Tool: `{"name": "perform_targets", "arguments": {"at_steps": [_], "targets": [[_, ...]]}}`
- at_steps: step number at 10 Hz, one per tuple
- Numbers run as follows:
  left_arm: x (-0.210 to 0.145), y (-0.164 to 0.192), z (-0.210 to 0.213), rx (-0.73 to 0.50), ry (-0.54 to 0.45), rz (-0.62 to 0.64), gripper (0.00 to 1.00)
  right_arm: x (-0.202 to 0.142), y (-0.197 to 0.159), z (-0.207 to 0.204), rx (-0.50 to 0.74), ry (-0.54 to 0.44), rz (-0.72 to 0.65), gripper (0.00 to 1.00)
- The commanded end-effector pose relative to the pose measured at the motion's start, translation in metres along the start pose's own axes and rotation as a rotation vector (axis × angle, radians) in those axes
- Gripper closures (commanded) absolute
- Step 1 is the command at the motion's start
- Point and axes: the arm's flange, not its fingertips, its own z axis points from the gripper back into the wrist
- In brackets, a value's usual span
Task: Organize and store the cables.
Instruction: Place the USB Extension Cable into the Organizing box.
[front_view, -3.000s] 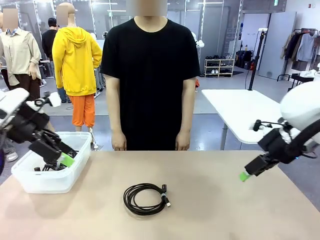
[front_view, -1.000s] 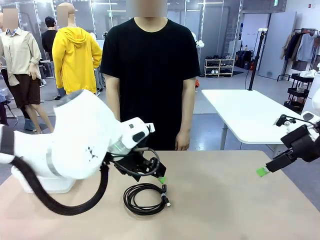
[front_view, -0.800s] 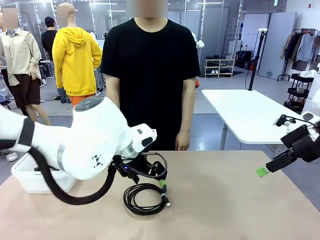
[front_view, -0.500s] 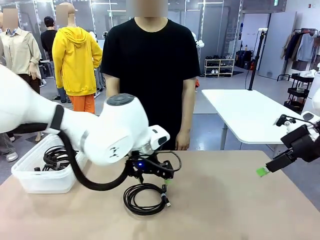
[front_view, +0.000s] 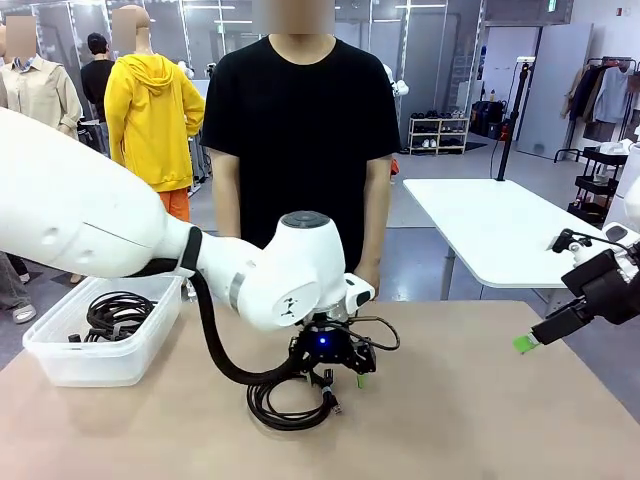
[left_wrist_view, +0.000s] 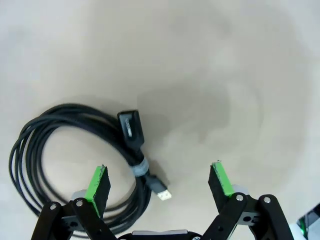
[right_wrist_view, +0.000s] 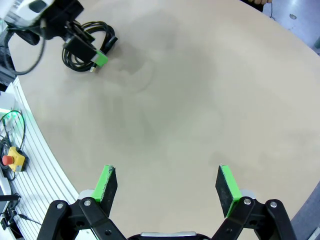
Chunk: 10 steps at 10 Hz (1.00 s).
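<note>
The coiled cable (left_wrist_view: 80, 150) lies on the table (front_view: 480, 420) nearest the robot's edge, and the left gripper (left_wrist_view: 159, 179) hovers directly above its banded side, jaws wide apart, empty. Pick-up is in hand (next likely a descent and squeeze there). Beyond the coil to its left, the bin (front_view: 95, 355) already holds cables. Well right of the coil, the right gripper (right_wrist_view: 167, 186) hangs open.

the left end effector (front_view: 345, 378) is hanging wide open right over the coiled cable (front_view: 287, 401), and its bulky white arm is blocking the way across the tabletop (front_view: 480, 420) between that coil and the bin (front_view: 100, 362) at the left. the whole right half of the tabletop is lying bare, with the right end effector (right_wrist_view: 166, 185) spread open above it near the right edge. the person (front_view: 300, 150) is standing against the far edge, closing off that side.
</note>
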Motion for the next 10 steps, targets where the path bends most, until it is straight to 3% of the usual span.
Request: {"name": "perform_targets", "arguments": {"at_steps": [1,4,5,8,10], "targets": [[0.0132,-0.0128,-0.0115,0.072,0.002,0.043,0.0,0.0015,0.0011,0.0001,0.001,0.004,-0.018,0.0],[0.011,-0.0117,-0.0139,0.094,0.046,0.072,0.0,0.0015,0.0011,0.0001,0.001,0.004,-0.018,0.0],[0.0101,-0.0112,-0.014,0.098,0.055,0.078,0.07,0.0015,0.0011,0.0001,0.001,0.004,-0.018,0.0],[0.01,-0.0106,-0.0141,0.12,0.068,0.092,1.0,0.0015,0.0011,0.0001,0.001,0.004,-0.018,0.0],[0.0107,-0.0103,-0.0155,0.133,0.071,0.099,1.0,0.0015,0.0011,0.0001,0.001,0.004,-0.018,0.0]]}}
